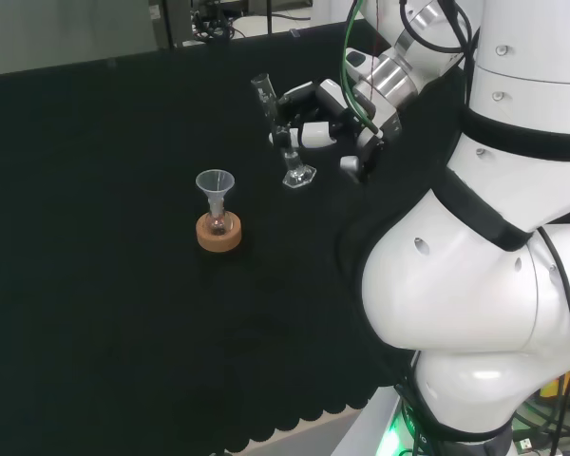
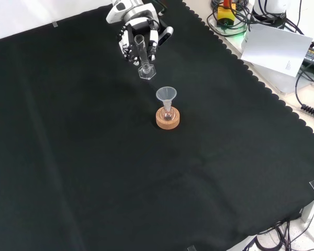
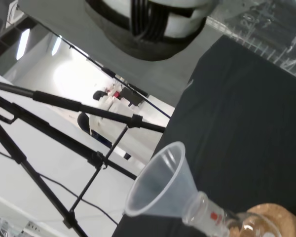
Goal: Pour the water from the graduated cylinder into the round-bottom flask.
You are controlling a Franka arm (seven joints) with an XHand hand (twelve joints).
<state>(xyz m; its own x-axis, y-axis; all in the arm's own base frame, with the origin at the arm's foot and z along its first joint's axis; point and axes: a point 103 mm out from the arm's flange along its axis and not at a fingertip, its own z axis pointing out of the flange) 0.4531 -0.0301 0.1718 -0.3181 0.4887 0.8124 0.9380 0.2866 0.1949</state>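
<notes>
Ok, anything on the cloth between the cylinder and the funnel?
No. In the front view, only bare black cloth lies between the cylinder and the funnel; the head view agrees.

We see a black cloth (image 2: 94, 157) over the counter, with a scalloped edge in the front view. The hand (image 1: 313, 119) is black and white, and its fingers (image 2: 153, 39) are white with black parts. The cylinder (image 2: 142, 57) is clear glass with pale printed marks. The funnel (image 2: 166, 94) is clear, a little bluish. The flask (image 3: 222, 219) is clear with a small red mark on its neck. The stand (image 2: 168, 120) is light brown cork. The arm (image 1: 475, 275) is white with black bands.
</notes>
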